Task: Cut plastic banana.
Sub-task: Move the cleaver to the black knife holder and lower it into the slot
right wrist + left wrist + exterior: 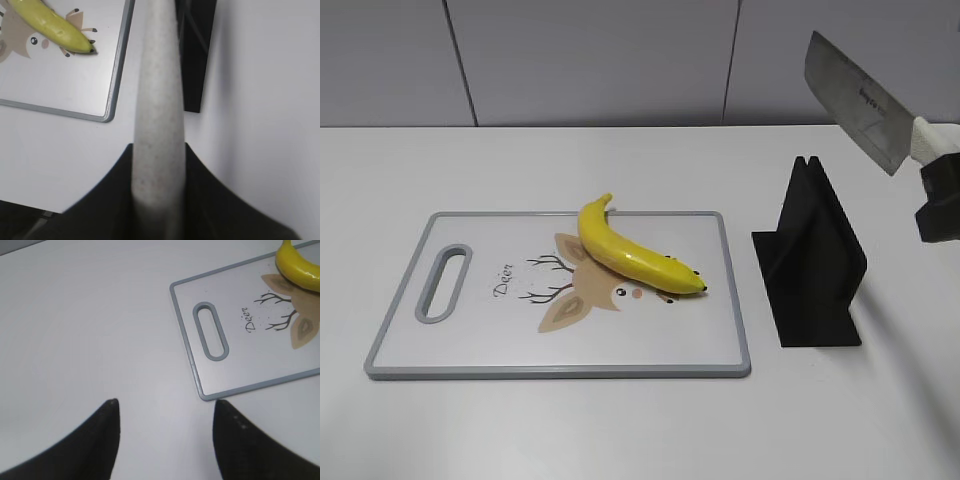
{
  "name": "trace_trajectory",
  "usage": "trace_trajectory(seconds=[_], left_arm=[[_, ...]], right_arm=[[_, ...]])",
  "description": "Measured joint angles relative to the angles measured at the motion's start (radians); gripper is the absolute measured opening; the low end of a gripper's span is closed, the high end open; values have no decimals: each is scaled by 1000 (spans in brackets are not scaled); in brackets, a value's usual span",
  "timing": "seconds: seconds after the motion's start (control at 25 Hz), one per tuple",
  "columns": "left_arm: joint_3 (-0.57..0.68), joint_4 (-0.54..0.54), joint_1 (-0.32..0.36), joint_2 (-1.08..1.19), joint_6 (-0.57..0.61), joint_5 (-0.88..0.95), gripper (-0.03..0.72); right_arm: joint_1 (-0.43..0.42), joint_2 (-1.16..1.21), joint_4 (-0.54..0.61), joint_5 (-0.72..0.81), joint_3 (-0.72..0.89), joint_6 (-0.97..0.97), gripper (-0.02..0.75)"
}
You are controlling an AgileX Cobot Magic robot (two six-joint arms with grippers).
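The plastic banana (630,250) lies slantwise on the white, grey-rimmed cutting board (480,355), over a deer drawing. It also shows in the left wrist view (297,267) and the right wrist view (47,22). My right gripper (940,200) is shut on the pale handle (159,115) of a cleaver (855,100), held high at the far right, above and right of the black knife stand (810,265). My left gripper (165,407) is open and empty over bare table, just off the board's handle-hole corner (210,330). It is out of the exterior view.
The black knife stand stands right of the board and shows in the right wrist view (195,55). White table (620,430) lies all round, with a grey panelled wall behind.
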Motion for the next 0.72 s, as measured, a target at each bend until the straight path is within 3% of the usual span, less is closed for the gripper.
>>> trace_trajectory(seconds=[0.4,0.72], left_arm=[[332,-43,0,-510,-27,-42,574],[430,-47,0,-778,-28,-54,574]], right_arm=[[0,119,-2,-43,8,48,181],[0,183,-44,-77,8,96,181]])
